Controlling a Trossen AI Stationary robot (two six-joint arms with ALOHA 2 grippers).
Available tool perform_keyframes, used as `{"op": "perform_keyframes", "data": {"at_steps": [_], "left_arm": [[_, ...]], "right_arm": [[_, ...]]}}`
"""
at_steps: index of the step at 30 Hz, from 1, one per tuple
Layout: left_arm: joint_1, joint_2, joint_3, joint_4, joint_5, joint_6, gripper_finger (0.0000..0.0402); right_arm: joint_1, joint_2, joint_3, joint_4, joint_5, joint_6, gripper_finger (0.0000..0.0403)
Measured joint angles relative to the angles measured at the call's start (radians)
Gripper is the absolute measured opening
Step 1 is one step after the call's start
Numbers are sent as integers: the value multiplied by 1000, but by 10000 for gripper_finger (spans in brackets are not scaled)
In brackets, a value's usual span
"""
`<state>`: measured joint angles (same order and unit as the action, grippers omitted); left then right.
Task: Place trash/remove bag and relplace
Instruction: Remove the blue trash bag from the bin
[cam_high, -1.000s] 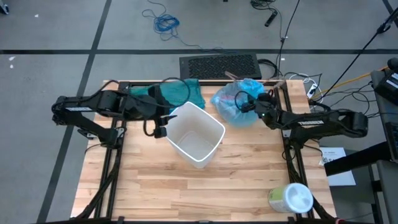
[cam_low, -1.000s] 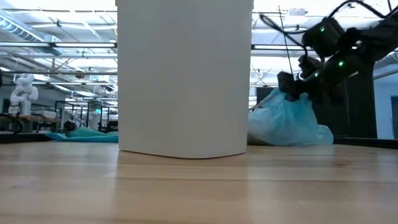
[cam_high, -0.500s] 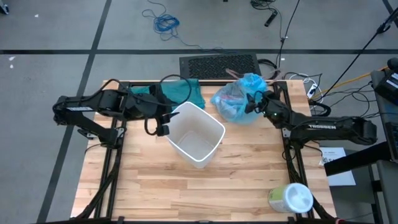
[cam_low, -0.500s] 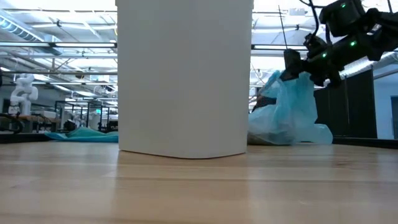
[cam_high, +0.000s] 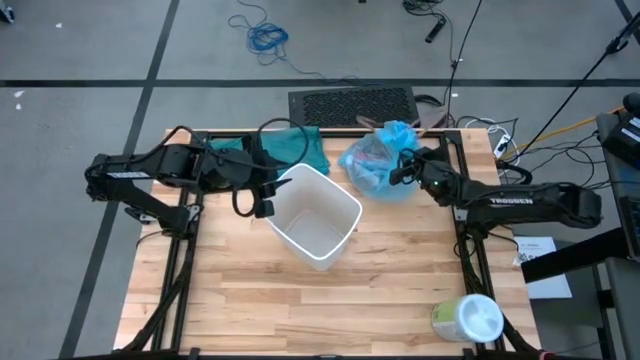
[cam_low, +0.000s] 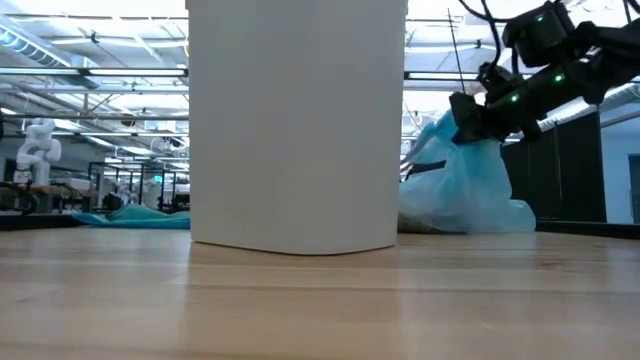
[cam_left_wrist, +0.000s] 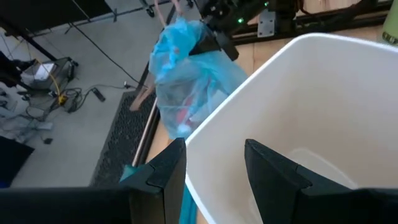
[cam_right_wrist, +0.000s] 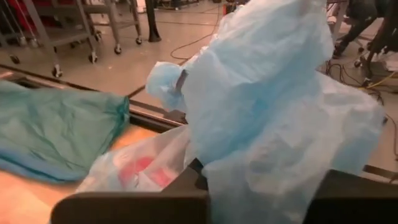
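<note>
- Your right gripper (cam_high: 405, 166) is sitting at the far right of the table, jaws closing on the side of the light-blue bag (cam_high: 378, 162).
- The bag is resting on the table just beside the white bin (cam_high: 316, 216), with reddish trash (cam_right_wrist: 144, 169) showing through it.
- Your left gripper (cam_high: 264, 197) is straddling the bin's left rim, jaws apart, one finger (cam_left_wrist: 268, 172) inside.
- A teal bag (cam_high: 285, 150) is lying behind the bin.

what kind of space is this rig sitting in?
Looks like a robotics lab or industrial workshop: a grey concrete floor strewn with loose cables, wheeled metal carts, and a white humanoid robot in the hall behind the wooden table.
</note>
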<state>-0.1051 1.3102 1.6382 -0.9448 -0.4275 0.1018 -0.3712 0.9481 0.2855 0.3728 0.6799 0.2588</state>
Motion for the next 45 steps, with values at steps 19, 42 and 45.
{"op": "perform_keyframes", "data": {"at_steps": [19, 42, 45], "left_arm": [[0, 0, 0, 4, -34, 36, 160], [0, 0, 0, 1, -53, 35, 160], [0, 0, 0, 1, -56, 35, 160]], "right_arm": [[-45, 539, 371, -412, -59, -91, 0], [16, 563, 747, -1093, -65, -5, 256], [22, 563, 804, -1202, -64, 15, 287]]}}
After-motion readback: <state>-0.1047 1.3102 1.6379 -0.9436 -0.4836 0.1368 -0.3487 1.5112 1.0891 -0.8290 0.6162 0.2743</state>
